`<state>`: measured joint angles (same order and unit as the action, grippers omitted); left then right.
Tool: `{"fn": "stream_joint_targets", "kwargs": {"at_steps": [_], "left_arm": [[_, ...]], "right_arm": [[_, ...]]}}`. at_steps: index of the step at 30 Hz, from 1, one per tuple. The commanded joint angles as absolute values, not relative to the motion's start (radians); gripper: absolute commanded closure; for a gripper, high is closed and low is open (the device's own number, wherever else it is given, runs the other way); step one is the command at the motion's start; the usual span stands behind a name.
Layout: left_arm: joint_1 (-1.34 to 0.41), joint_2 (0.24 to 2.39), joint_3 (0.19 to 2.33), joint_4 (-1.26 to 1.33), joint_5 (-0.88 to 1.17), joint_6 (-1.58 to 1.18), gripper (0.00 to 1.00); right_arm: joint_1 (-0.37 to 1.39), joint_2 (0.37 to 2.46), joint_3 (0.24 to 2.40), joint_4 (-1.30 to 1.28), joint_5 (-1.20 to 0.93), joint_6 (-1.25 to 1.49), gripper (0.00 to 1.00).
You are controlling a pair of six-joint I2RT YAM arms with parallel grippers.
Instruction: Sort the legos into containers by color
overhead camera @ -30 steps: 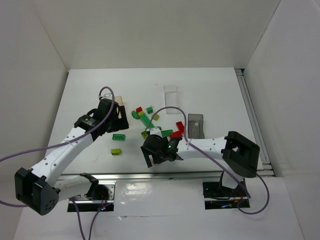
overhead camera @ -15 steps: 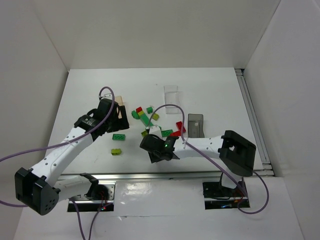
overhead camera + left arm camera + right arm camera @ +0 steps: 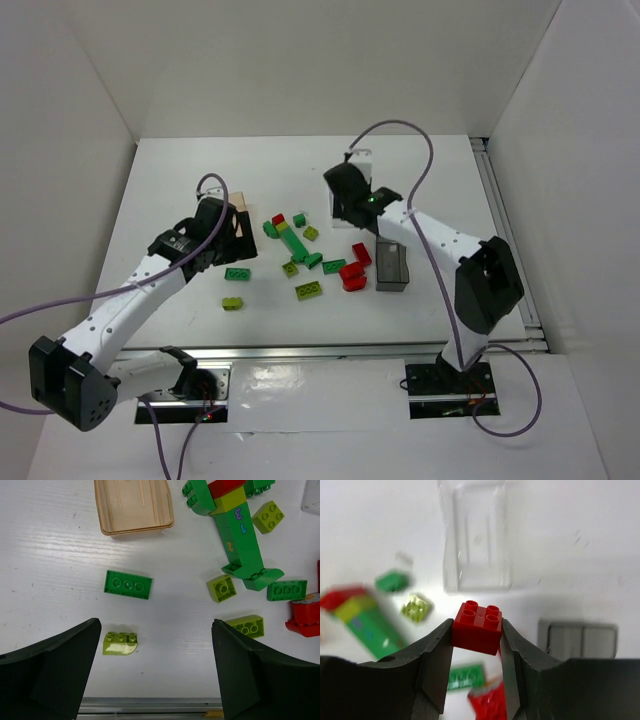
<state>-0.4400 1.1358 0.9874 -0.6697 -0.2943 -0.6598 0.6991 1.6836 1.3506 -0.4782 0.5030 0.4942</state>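
Note:
My right gripper (image 3: pixel 476 625) is shut on a red two-by-two lego (image 3: pixel 476 626), held above the table just short of the clear container (image 3: pixel 477 560). Seen from above, that gripper (image 3: pixel 346 196) hangs over the clear box. The dark grey container (image 3: pixel 391 266) stands right of the lego pile. My left gripper (image 3: pixel 155 625) is open and holds nothing, hovering near the wooden container (image 3: pixel 132 505). Below it lie a green brick (image 3: pixel 128 584) and a lime brick (image 3: pixel 120 643). A long green bar (image 3: pixel 240 545) lies to the right.
More legos lie mid-table: red pieces (image 3: pixel 352 270), a lime brick (image 3: pixel 309 290), a small lime square (image 3: pixel 221 588) and a green brick (image 3: pixel 286 590). The metal rail (image 3: pixel 330 350) runs along the near table edge. White walls close in the sides and back.
The right arm has swung from the near side of the pile up to the clear container, its jaws now shut on a red brick. The left arm has stayed put.

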Motion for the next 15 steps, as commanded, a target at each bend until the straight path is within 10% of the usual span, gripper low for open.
{"fn": "stream_joint_targets", "kwargs": {"at_steps": [1, 11, 15], "left_arm": [[-0.436, 1.100, 1.000, -0.687, -0.325, -0.683, 0.00], [-0.436, 1.089, 1.009, -0.687, -0.290, -0.673, 0.00], [-0.436, 1.089, 1.009, -0.687, -0.290, -0.673, 0.00]], "right_arm": [[0.609, 1.791, 1.495, -0.425, 0.483, 0.373, 0.66], [0.472, 2.141, 1.870, -0.445, 0.390, 0.351, 0.57], [0.460, 2.161, 1.927, -0.460, 0.377, 0.351, 0.09]]}}
